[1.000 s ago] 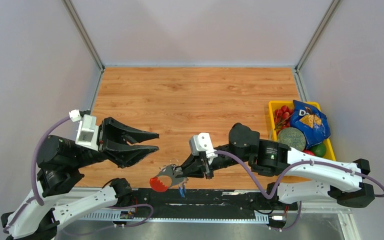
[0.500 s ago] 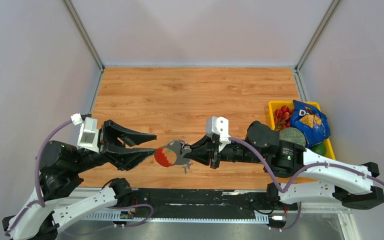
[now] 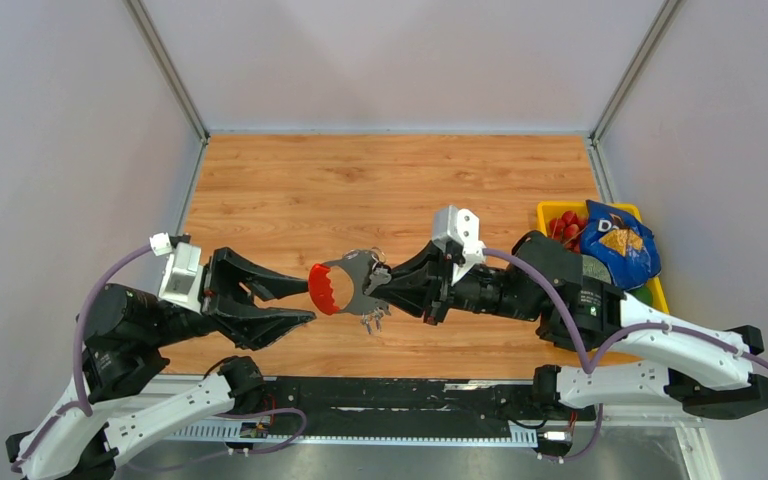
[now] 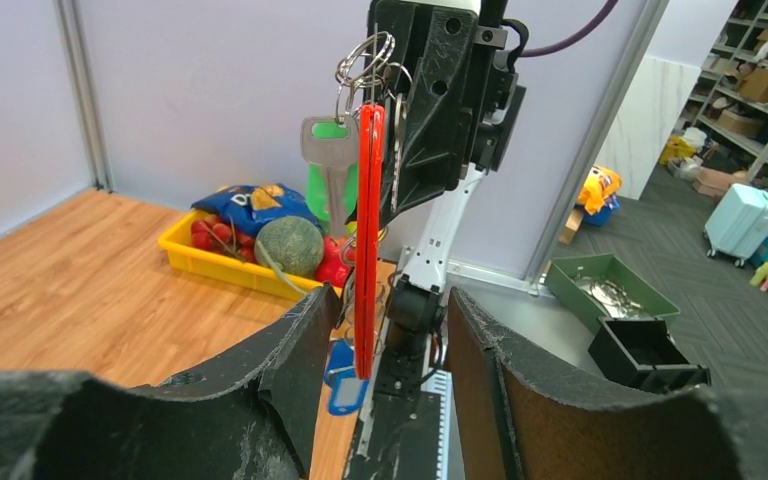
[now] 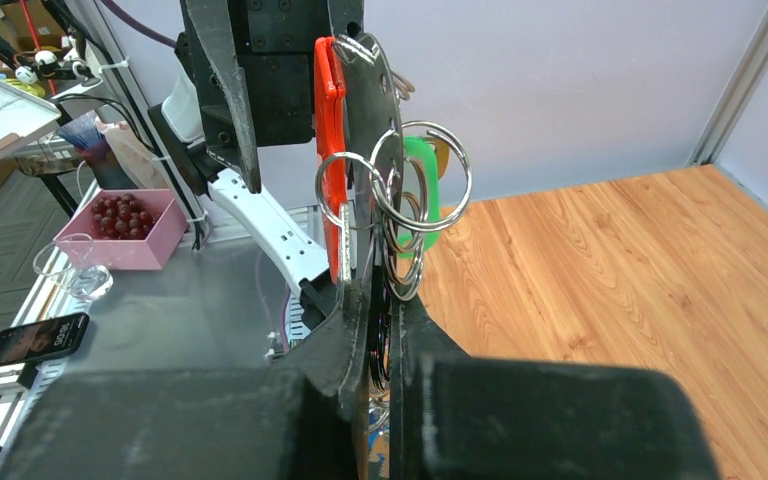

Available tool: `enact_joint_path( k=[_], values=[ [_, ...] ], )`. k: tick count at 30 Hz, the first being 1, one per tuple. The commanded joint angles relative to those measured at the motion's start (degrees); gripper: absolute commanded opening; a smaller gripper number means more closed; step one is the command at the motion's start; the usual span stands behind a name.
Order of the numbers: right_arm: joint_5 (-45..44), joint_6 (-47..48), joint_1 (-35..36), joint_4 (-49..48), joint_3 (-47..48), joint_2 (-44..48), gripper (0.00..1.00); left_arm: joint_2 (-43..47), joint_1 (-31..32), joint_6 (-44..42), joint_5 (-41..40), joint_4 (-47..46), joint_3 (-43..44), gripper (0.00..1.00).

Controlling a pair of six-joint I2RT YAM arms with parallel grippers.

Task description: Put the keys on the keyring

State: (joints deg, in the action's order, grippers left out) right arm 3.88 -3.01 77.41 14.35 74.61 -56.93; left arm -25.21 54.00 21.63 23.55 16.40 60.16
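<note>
Handover seems to be the step in hand. The right gripper (image 3: pixel 388 288), jaws pinched shut on the strap (image 5: pixel 368 120) of the keyring (image 3: pixel 362 278), holds the bunch in the air at the centre of the top view, above the table (image 3: pixel 380 190). The tag (image 3: pixel 325 288) sticks out toward the left gripper (image 3: pixel 305 298). The left jaws stand about half open and empty, and the tag's end sits at their mouth, edge-on to the wrist camera with its flat faces toward the pads. To do it well, I would ease further in so the pads cover plenty of tag, keep it centred, and close gently. Steer clear of the loose rings (image 5: pixel 400 190) and the silver key (image 4: pixel 330 165) hanging beside it. I cannot make out a black-headed key.
</note>
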Motion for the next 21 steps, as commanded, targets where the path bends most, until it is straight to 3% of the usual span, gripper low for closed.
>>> enact_joint_path(
  k=[1,9,21],
  values=[
    [-0.28,-1.61,-0.07,-4.28,3.41,-0.65,0.00,0.00,0.11,-0.22,0.92,-2.60,-0.08,0.55],
    [0.30,-1.85,-0.07,-4.83,3.77,-1.89,0.00,-1.15,0.09,-0.49,1.22,-3.48,-0.09,0.54],
    [1.91,-2.36,-0.06,-5.38,4.68,-1.70,0.00,-3.52,0.08,-0.11,3.11,-5.40,-0.45,0.42]
  ],
)
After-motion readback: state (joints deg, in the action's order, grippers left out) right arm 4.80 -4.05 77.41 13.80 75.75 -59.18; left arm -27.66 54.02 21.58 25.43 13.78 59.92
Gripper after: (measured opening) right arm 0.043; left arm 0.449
